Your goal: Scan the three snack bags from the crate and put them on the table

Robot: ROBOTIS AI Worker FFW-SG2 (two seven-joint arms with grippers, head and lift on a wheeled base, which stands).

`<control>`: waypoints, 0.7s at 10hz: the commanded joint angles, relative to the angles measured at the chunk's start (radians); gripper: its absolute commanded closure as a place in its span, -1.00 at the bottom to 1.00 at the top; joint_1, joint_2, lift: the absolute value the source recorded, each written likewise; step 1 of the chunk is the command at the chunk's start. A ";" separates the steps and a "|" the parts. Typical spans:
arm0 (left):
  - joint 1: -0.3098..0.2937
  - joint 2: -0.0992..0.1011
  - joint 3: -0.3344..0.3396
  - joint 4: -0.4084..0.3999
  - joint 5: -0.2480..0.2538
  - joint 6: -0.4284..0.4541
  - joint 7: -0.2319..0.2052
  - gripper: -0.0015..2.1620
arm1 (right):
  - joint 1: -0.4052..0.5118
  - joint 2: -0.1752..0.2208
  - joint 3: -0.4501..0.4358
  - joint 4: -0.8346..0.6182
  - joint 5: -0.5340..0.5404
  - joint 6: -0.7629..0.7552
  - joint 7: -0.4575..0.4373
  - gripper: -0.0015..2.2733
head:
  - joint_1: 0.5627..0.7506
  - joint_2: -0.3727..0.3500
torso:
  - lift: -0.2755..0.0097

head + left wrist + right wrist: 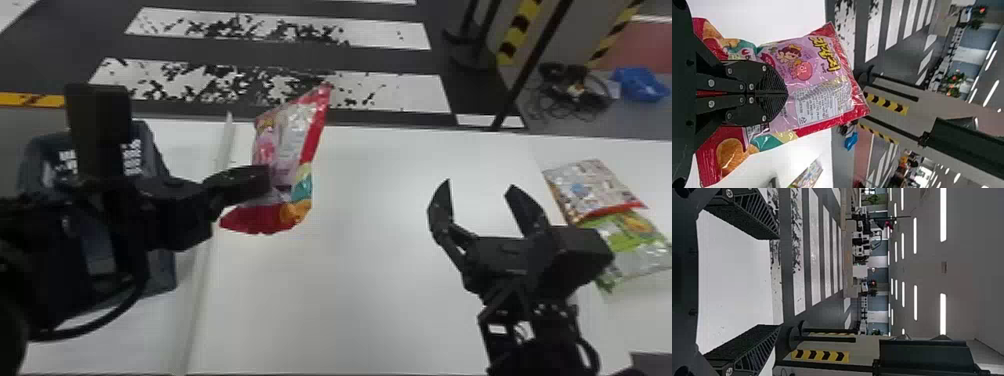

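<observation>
At 1 o'clock, the right gripper (478, 190) holds its jaws apart. At 2 o'clock, the green bag (637, 250) lies on the table (360, 310) under the silver bag (595, 187). At 11 o'clock, the left gripper (264, 181) clamps the pink bag (285, 145).

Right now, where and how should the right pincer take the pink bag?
Probably by the red edge of its free end, coming from the robot's right: the left pincer clamps the pink bag near its middle, leaving that flat edge clear toward the open right pincer.
</observation>
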 commanded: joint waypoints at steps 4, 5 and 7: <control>0.017 -0.013 -0.356 0.354 -0.187 -0.376 -0.020 0.98 | -0.009 -0.003 -0.026 -0.002 -0.045 -0.037 -0.015 -0.93 | 0.41 -0.72 | 0.28; 0.017 -0.015 -0.399 0.417 -0.193 -0.443 -0.027 0.98 | -0.009 -0.003 -0.031 -0.003 -0.053 -0.037 -0.015 -0.93 | 0.41 -0.78 | 0.28; 0.016 -0.016 -0.462 0.520 -0.195 -0.554 -0.064 0.98 | -0.008 -0.001 -0.028 -0.003 -0.058 -0.041 -0.015 -0.93 | 0.41 -0.94 | 0.28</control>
